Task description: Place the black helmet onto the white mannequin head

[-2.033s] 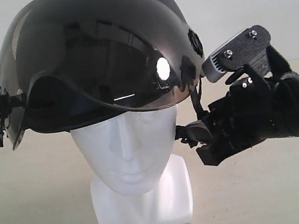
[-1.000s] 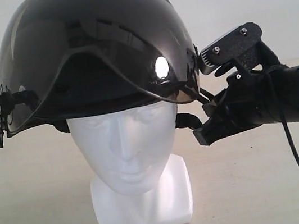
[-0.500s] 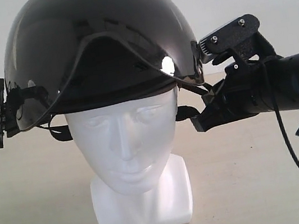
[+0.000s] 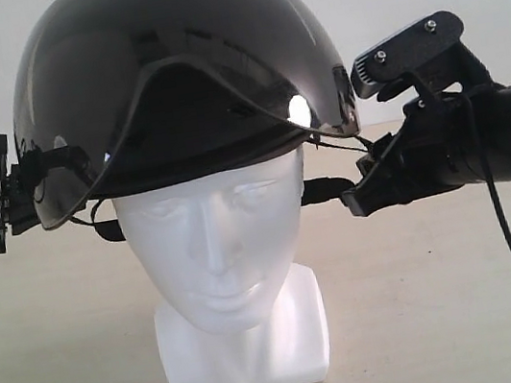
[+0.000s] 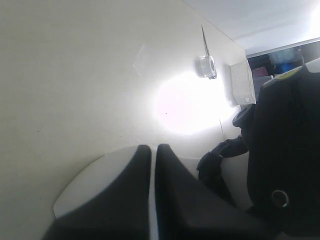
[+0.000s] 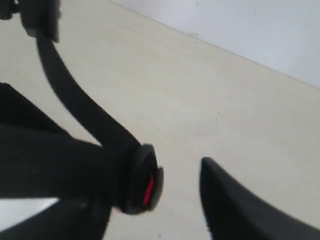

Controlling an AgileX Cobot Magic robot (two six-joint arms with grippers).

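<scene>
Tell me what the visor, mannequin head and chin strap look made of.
The visor of the black helmet: glossy smoke-tinted plastic, probably; it mirrors lights. The white mannequin head: smooth matte foam, plastic or similar, with soft highlights. The chin strap: matte black flat webbing, likely woven; weave not resolvable.

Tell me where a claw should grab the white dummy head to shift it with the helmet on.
Grip the dummy head low, on its blocky base, closing across the two squarish sides, which look flat. Come in low from the front: the helmet overhangs everything above, and the face and neck are rounded and smooth, so probably slippery.
</scene>
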